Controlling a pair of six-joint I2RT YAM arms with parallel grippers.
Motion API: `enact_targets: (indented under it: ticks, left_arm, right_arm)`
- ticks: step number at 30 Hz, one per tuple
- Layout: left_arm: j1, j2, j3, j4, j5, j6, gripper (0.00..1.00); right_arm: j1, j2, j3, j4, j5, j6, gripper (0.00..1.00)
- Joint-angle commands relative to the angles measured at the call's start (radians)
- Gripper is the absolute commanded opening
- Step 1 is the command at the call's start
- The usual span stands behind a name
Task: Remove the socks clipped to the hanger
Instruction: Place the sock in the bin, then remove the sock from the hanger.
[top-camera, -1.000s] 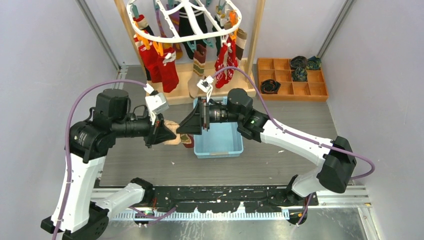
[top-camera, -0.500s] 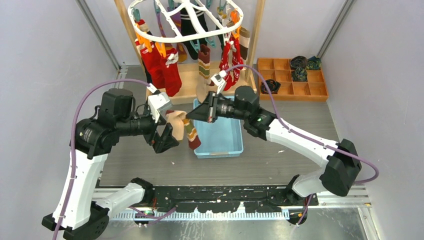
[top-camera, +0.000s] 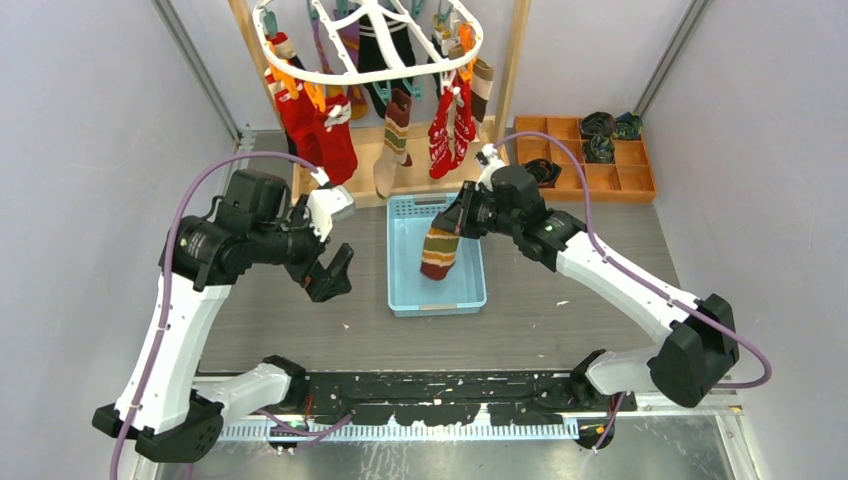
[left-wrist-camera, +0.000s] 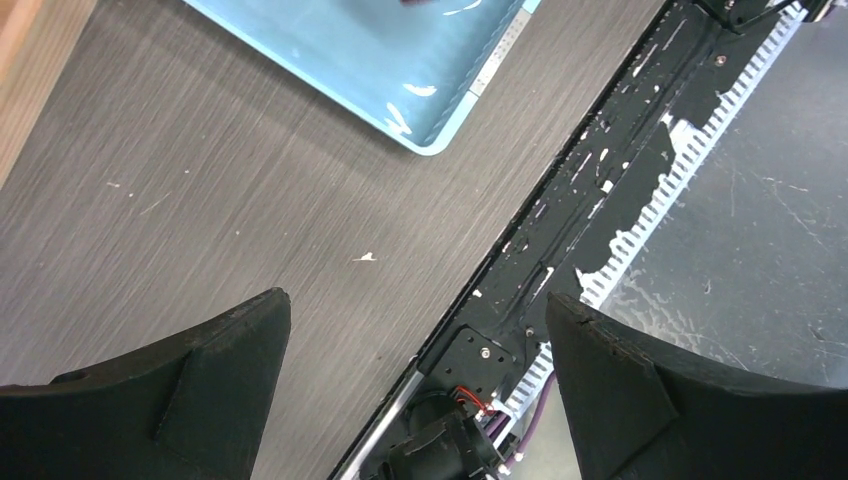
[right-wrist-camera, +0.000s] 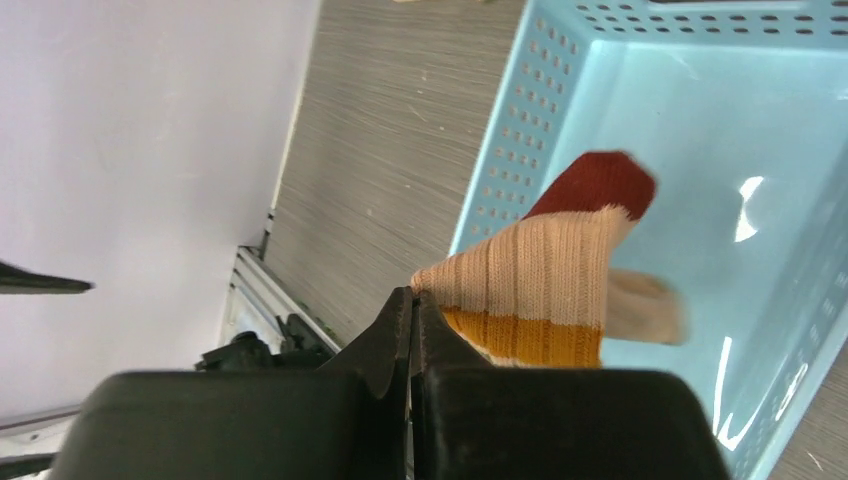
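The white hanger (top-camera: 340, 77) hangs at the back with several socks clipped to it: red ones (top-camera: 312, 125), a striped beige and maroon one (top-camera: 393, 140), and red ones with white patterns (top-camera: 450, 125). My right gripper (top-camera: 457, 222) is shut on the middle of a striped beige, orange and maroon sock (top-camera: 438, 252), which dangles over the light blue basket (top-camera: 391, 262). The right wrist view shows that gripper (right-wrist-camera: 412, 298) pinching the sock (right-wrist-camera: 560, 280) above the basket (right-wrist-camera: 700, 150). My left gripper (top-camera: 335, 275) stands open and empty to the left of the basket, over bare table (left-wrist-camera: 417, 300).
A light wooden rack with posts and a base (top-camera: 365, 190) holds up the hanger. At the back right stands a wooden compartment tray (top-camera: 585, 150) with rolled socks in it. Grey walls close in both sides. A black rail (top-camera: 450, 390) runs along the near edge.
My left gripper opened, let go of the striped sock and drew back to the left. My right gripper shut on the sock and carried it right, over the blue basket.
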Motion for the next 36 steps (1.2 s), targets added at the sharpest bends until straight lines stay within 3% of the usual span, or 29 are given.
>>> enact_targets:
  ticks: [1, 6, 7, 10, 12, 14, 22, 32, 36]
  left_arm:
    - [0.000, -0.016, 0.027, 0.001, -0.062, -0.002, 1.00]
    - [0.001, -0.013, -0.009, 0.013, -0.092, -0.034, 1.00]
    - [0.002, -0.010, -0.011, 0.019, -0.102, -0.043, 1.00]
    - [0.023, 0.011, 0.001, 0.032, -0.116, -0.070, 1.00]
    - [0.048, 0.031, 0.022, 0.031, -0.105, -0.081, 1.00]
    - [0.082, 0.049, 0.036, 0.033, -0.088, -0.089, 1.00]
    - [0.192, 0.110, 0.067, 0.035, 0.032, -0.099, 1.00]
    - [0.221, 0.103, 0.072, 0.031, 0.083, -0.108, 1.00]
    - [0.222, 0.098, 0.084, 0.013, 0.074, -0.104, 1.00]
  right_arm:
    - [0.002, 0.053, -0.011, -0.004, 0.034, -0.036, 0.01]
    - [0.002, 0.158, -0.019, 0.019, 0.085, -0.057, 0.02]
    - [0.004, 0.192, -0.005, 0.002, 0.119, -0.077, 0.10]
    - [0.042, 0.235, 0.056, -0.081, 0.314, -0.175, 0.52]
    - [0.072, 0.232, 0.087, -0.109, 0.423, -0.219, 0.76]
    - [0.073, 0.206, 0.101, -0.106, 0.446, -0.231, 0.83]
    - [0.094, 0.224, 0.306, -0.070, 0.440, -0.361, 0.92]
    - [0.101, 0.497, 0.663, 0.043, 0.385, -0.465, 0.94]
    - [0.101, 0.568, 0.745, 0.056, 0.364, -0.449, 0.90]
